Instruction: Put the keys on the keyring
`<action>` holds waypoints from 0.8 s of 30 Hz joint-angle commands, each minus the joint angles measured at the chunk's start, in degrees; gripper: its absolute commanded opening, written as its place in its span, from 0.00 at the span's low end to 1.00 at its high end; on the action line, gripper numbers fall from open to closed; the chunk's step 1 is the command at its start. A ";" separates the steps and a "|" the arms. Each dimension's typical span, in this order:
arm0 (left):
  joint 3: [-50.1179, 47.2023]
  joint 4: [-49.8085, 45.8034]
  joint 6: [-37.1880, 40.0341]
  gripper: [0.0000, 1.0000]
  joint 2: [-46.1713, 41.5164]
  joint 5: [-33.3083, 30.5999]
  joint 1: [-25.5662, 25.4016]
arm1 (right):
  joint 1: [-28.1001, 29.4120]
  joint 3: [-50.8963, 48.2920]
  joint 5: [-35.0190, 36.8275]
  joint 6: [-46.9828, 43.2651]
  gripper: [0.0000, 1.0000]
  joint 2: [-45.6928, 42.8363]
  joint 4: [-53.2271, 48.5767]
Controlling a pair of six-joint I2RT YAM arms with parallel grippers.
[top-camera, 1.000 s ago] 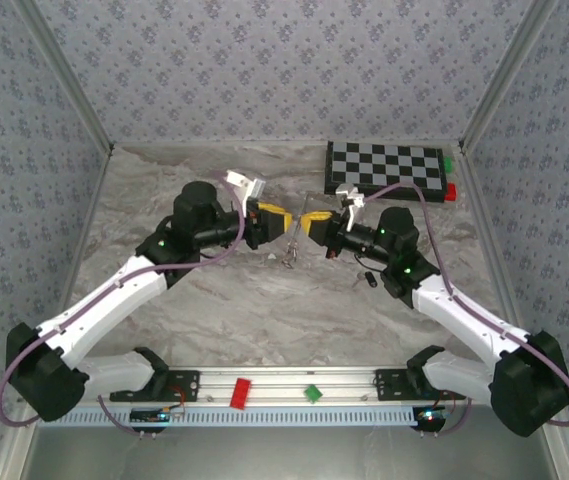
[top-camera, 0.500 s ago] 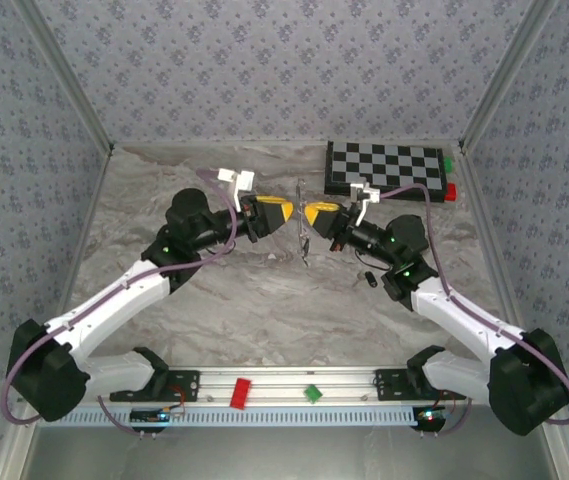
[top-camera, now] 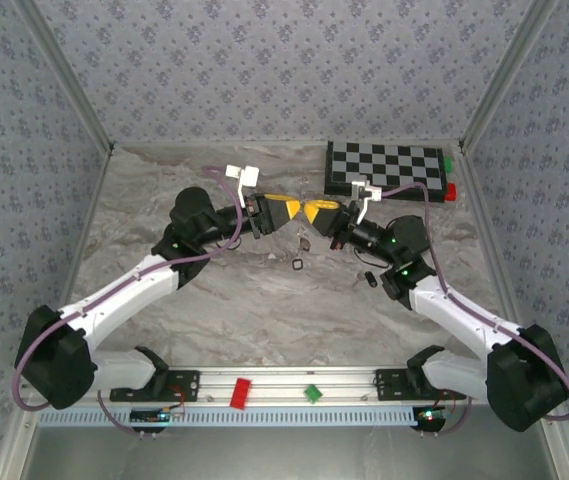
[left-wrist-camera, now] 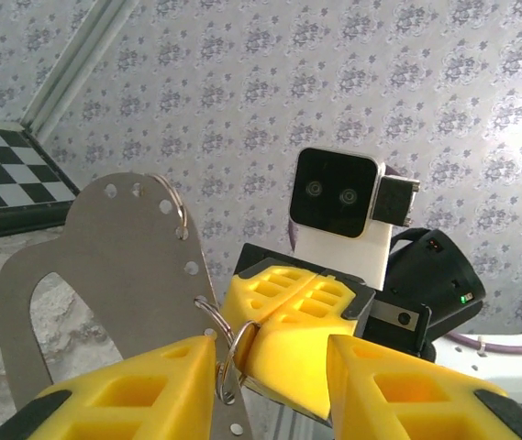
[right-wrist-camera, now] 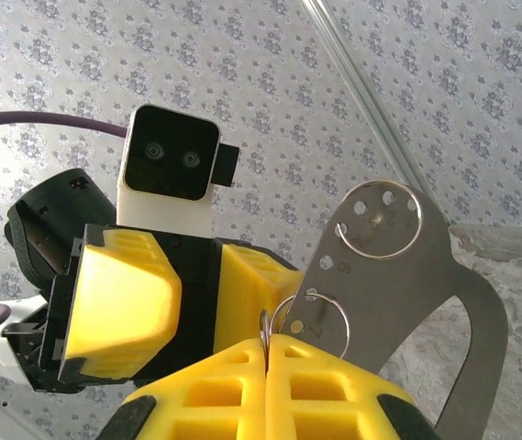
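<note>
The keyring (left-wrist-camera: 105, 247) is a flat grey metal plate with small holes and thin wire rings, held up in the air; it also shows in the right wrist view (right-wrist-camera: 407, 284). My right gripper (right-wrist-camera: 267, 339) is shut on one wire ring (left-wrist-camera: 228, 353) that passes through a hole in the plate. My left gripper (left-wrist-camera: 270, 353) stands open, its yellow fingers (left-wrist-camera: 132, 390) on either side of the right gripper's tips. From above, both grippers meet tip to tip, left (top-camera: 297, 212), right (top-camera: 311, 213). One black key (top-camera: 371, 279) lies on the marble. A small dark piece (top-camera: 295, 264) shows below the grippers; what it is, I cannot tell.
A black-and-white checkered board (top-camera: 384, 167) lies at the back right, with green (top-camera: 448, 160) and red (top-camera: 451, 192) blocks at its right end. A red block (top-camera: 239, 392) and a green block (top-camera: 312, 393) sit on the front rail. Patterned walls enclose the marble table (top-camera: 164, 170).
Both grippers have moved a little toward the back wall, still tip to tip. The plate has swung with them. The left jaws stand slightly wider.
</note>
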 commanded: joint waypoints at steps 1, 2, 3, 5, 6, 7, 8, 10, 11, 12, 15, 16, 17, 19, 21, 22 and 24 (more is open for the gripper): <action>-0.31 4.93 -1.49 0.36 0.12 3.32 0.15 | -0.25 0.11 -1.00 1.28 0.00 0.62 4.31; -0.18 4.85 -1.49 0.36 0.20 3.62 0.05 | -0.25 0.05 -1.05 1.52 0.00 0.87 4.73; 0.03 4.50 -1.41 0.36 0.30 3.80 -0.10 | -0.26 0.07 -1.09 1.71 0.00 1.08 5.15; 0.15 3.64 -1.15 0.36 0.65 3.82 -0.05 | -0.29 0.13 -1.31 2.27 0.00 1.58 6.12; 0.13 3.54 -1.19 0.36 0.74 3.89 -0.08 | -0.26 0.28 -1.31 2.42 0.00 1.76 6.36; 0.09 3.74 -1.21 0.36 0.83 3.99 -0.05 | -0.25 0.27 -1.36 2.52 0.00 1.92 6.40; -0.14 4.51 -1.47 0.33 0.83 4.37 -0.02 | -0.30 0.33 -1.34 2.52 0.00 1.97 6.38; -0.48 5.52 -1.84 0.31 0.60 5.01 -0.11 | -0.42 0.19 -1.01 2.49 0.00 2.05 6.33; -0.49 5.54 -1.72 0.30 0.25 5.02 -0.11 | -0.58 0.07 -0.90 2.48 0.00 2.04 6.24; -0.57 5.48 -1.55 0.29 0.00 5.06 -0.17 | -0.69 0.11 -0.82 2.40 0.00 2.07 6.11; -0.92 5.44 -1.28 0.28 -0.89 4.99 -0.16 | -0.89 0.07 -0.79 2.30 0.00 2.38 5.95; -0.98 5.65 -1.25 0.26 -1.08 5.15 -0.23 | -1.00 0.11 -0.69 2.25 0.00 2.53 5.91; -1.11 5.79 -1.23 0.26 -1.23 5.23 -0.35 | -1.01 0.16 -0.53 2.25 0.00 2.70 5.88; -1.12 5.96 -1.31 0.25 -1.50 5.23 -0.29 | -1.07 0.26 -0.69 2.34 0.00 3.16 6.02; -1.21 6.07 -1.16 0.23 -1.69 5.15 -0.38 | -1.11 0.27 -0.77 2.46 0.00 3.60 6.23; -1.19 5.99 -1.15 0.22 -1.74 5.10 -0.40 | -1.10 0.26 -0.77 2.48 0.00 3.80 6.32; -1.30 6.16 -0.98 0.20 -1.80 5.02 -0.41 | -1.06 0.28 -0.95 2.52 0.00 4.13 6.40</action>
